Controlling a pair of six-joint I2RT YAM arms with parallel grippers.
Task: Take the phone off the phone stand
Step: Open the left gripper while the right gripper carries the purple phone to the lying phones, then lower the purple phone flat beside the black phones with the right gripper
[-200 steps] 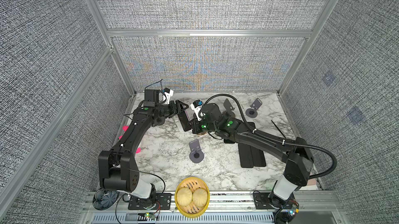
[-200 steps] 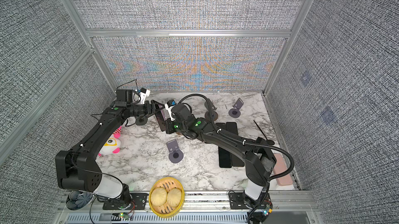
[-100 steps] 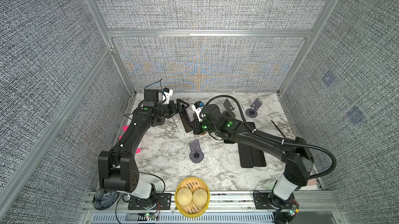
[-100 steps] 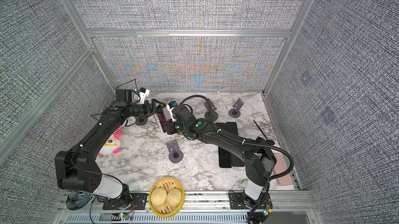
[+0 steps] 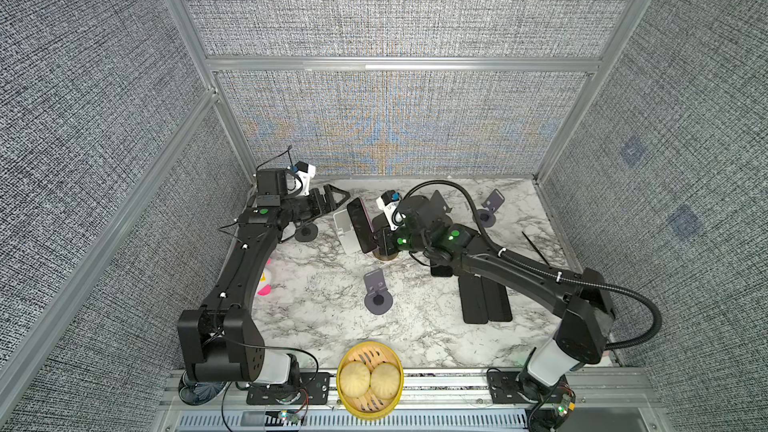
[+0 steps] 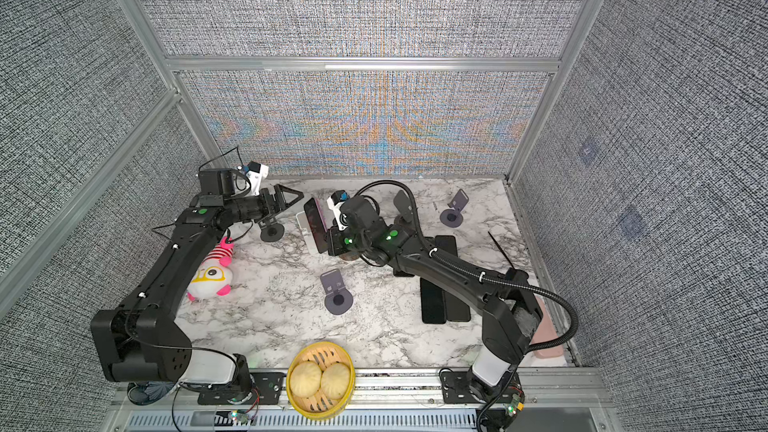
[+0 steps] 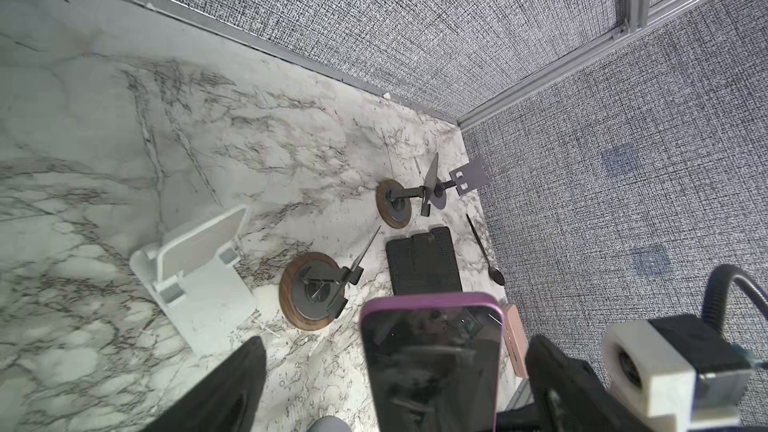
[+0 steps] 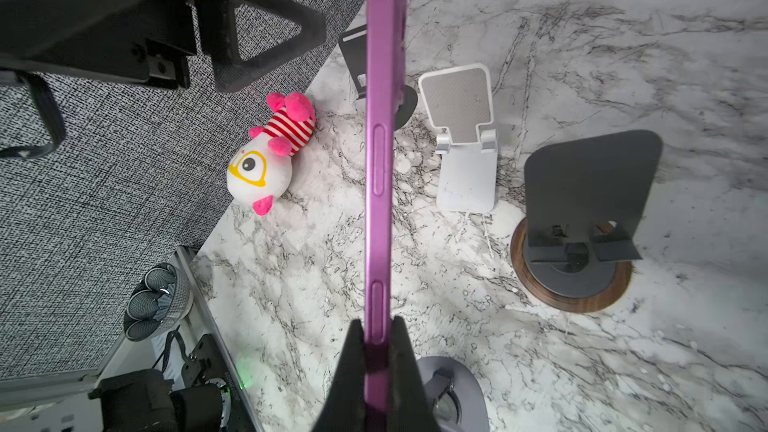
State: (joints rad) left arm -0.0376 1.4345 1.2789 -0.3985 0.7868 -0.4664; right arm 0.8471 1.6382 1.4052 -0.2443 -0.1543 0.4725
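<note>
Right jaws clamp one end of the phone, mid-frame; left jaws wide open, empty. Looks stiff, slick, fragile: I'd grip nearer its middle.

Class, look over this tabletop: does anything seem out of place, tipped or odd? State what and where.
The plush toy lies flat beside the left arm, a stray among the phone stands. The bamboo steamer seems to overhang the front edge of the table.
</note>
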